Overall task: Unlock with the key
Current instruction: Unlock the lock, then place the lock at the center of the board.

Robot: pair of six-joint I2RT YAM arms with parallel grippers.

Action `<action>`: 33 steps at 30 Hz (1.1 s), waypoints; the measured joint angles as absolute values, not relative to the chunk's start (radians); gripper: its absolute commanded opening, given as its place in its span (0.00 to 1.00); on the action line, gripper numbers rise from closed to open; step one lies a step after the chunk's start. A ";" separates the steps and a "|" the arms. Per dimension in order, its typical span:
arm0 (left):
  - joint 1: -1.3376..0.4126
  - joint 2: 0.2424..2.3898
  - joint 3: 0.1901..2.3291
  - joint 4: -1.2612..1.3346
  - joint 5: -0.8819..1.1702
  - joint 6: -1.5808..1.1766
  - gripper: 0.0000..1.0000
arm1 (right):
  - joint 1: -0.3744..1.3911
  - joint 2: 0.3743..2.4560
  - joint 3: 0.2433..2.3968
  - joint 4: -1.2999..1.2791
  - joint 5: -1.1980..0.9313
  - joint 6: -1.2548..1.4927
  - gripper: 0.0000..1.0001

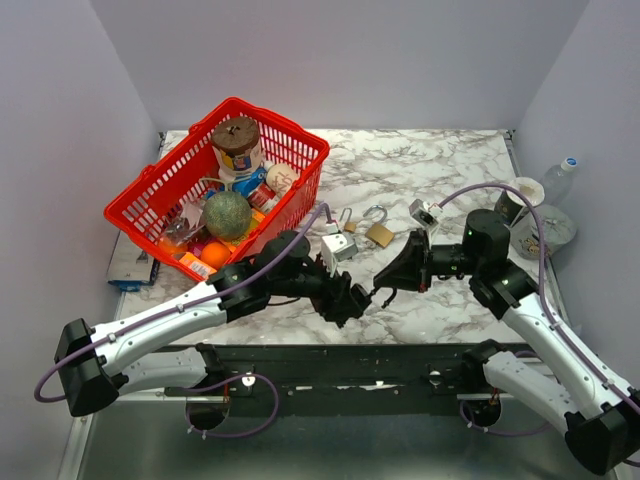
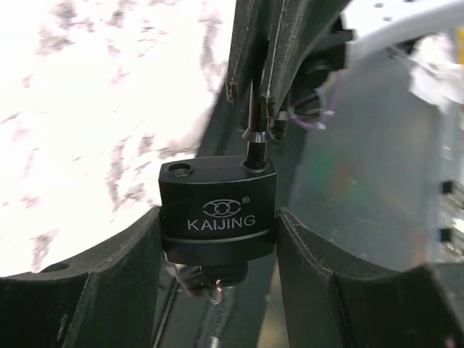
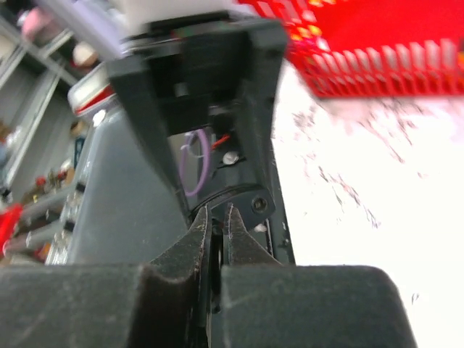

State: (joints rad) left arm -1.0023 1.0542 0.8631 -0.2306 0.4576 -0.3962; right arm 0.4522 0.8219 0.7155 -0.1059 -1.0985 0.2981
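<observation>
A black padlock [image 2: 217,196] marked KAIJING sits upright between the two fingers of my left gripper [image 2: 217,239], which is shut on its body. A key [image 2: 210,279] with a small ring sticks out of the lock's underside. My right gripper [image 2: 254,98] comes in from above and is shut on the steel shackle [image 2: 254,141]. One shackle leg sits in the right hole; the left hole is empty. In the top view the grippers meet in the air over the table, the left [image 1: 352,300] and the right [image 1: 385,283]. In the right wrist view my right gripper [image 3: 216,214] is pinched in front of the lock body [image 3: 250,203].
Two brass padlocks [image 1: 379,233] lie on the marble table [image 1: 430,165] behind the grippers. A red basket [image 1: 130,215] full of items stands at the left. A cup [image 1: 520,195] and a bottle [image 1: 562,175] stand at the right edge.
</observation>
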 measured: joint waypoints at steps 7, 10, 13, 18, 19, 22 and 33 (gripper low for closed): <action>-1.058 1.102 0.876 -0.265 0.235 -0.375 0.00 | 0.453 0.861 0.715 -0.184 -0.904 0.328 0.44; -1.087 1.154 0.884 -0.255 0.143 -0.395 0.00 | 0.453 0.864 0.715 -0.218 -0.779 0.360 0.76; -1.102 1.193 0.884 -0.244 0.086 -0.428 0.00 | 0.453 0.857 0.715 -0.240 -0.642 0.380 0.83; -1.114 1.246 0.884 -0.181 0.051 -0.480 0.00 | 0.424 0.817 0.715 -0.269 -0.458 0.390 0.88; -1.118 1.264 0.884 -0.160 0.049 -0.492 0.00 | 0.409 0.806 0.715 -0.275 -0.426 0.392 0.89; -1.128 1.332 0.899 -0.118 0.049 -0.530 0.00 | 0.354 0.760 0.715 -0.288 -0.329 0.397 0.90; -1.137 1.742 1.207 -0.141 -0.006 -0.667 0.00 | 0.279 0.482 0.760 -0.309 0.076 0.364 0.94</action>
State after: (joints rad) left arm -1.1366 1.7416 1.2072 -0.1413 -0.0063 -0.6674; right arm 0.2790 0.4820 0.7605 -0.3088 0.0765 0.3641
